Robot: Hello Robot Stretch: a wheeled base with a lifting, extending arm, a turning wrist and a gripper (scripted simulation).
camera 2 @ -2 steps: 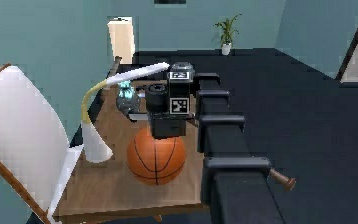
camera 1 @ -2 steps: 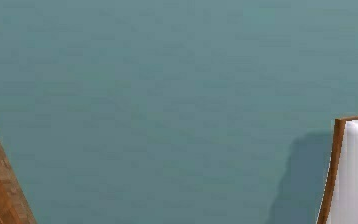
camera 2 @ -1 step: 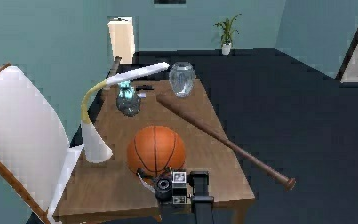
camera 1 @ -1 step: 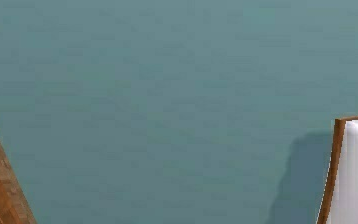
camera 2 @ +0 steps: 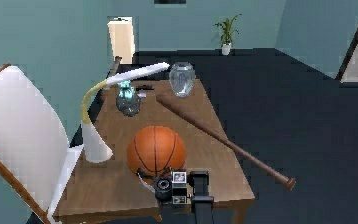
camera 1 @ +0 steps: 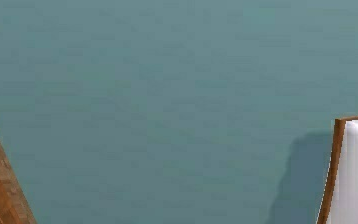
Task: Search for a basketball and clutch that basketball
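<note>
An orange basketball [camera 2: 157, 150] with black seams rests on a brown wooden table [camera 2: 213, 132] in the arm side view, near the table's front end. The arm's far end rises from the bottom edge just below the ball, with two white marked squares and the dark gripper [camera 2: 165, 186] beside them. The gripper sits right at the ball's lower edge. I cannot tell whether it holds anything, since the ball lies on the table behind it.
A wooden baseball bat [camera 2: 227, 145] lies diagonally right of the ball. A white desk lamp [camera 2: 95, 142], a glass vase [camera 2: 181, 78] and a small teal object [camera 2: 128, 98] stand farther back. A white chair [camera 2: 22, 130] is at the left. Ahead is a teal wall [camera 1: 177, 100].
</note>
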